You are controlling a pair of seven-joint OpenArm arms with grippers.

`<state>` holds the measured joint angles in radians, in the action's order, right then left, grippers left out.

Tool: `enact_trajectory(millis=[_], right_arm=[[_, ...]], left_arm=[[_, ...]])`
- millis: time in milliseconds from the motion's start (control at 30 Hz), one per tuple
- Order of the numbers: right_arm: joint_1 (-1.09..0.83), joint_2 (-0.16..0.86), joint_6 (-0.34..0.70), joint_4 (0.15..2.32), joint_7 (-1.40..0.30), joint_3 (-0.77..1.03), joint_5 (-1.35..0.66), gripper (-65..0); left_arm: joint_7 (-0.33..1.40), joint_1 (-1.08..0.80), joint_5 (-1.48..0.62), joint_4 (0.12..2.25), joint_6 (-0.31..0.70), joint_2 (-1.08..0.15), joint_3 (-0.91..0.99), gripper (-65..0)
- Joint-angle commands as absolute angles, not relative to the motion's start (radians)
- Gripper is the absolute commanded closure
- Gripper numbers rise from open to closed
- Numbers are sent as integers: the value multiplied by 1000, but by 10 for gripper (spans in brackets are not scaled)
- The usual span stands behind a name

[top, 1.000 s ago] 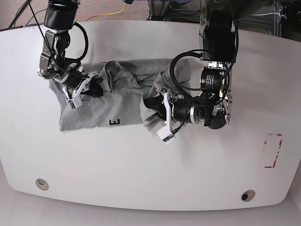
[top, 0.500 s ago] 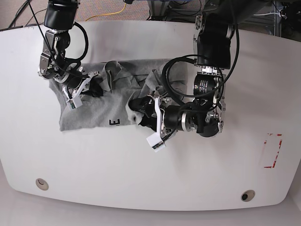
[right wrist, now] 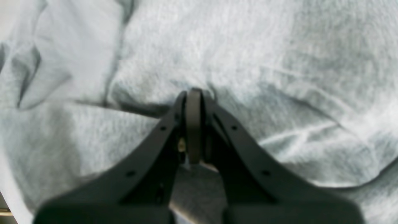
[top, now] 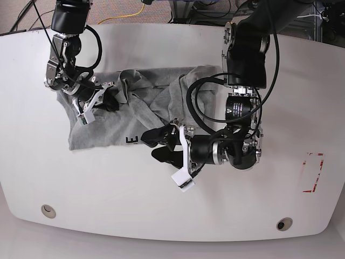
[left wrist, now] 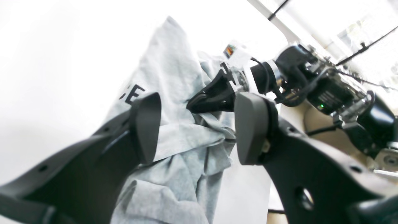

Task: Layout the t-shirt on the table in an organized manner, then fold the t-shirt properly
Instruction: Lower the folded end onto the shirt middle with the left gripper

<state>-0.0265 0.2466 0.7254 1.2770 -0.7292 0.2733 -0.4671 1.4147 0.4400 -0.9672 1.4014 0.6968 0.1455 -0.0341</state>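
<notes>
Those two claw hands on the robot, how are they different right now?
The left gripper stands open, its jaws spread with nothing between them, while the right gripper is shut on the t-shirt, pinching a fold of grey cloth. The left gripper sits at the shirt's near edge, by the dark lettering; the right gripper sits further back on the bunched part. Both have black fingers, but only the left one points across the white table.

The t-shirt (top: pixel 108 127) was heather grey with dark block lettering. The table (top: pixel 161 210) was glossy white and bore a red tape outline (top: pixel 311 172). Both grippers were black, and a yellow cable (top: pixel 129 14) lay beyond the table's far edge.
</notes>
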Motion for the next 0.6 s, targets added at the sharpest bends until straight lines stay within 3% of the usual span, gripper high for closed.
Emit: enact_trajectory(millis=[0, 567], right_arm=[[-50, 237, 698, 1251, -885, 255, -323, -17], [-48, 234, 698, 1251, -885, 255, -323, -17]], left_arm=[[1396, 467, -1003, 1420, 698, 130, -19, -356], [1396, 369, -1029, 1419, 698, -82, -15, -357]])
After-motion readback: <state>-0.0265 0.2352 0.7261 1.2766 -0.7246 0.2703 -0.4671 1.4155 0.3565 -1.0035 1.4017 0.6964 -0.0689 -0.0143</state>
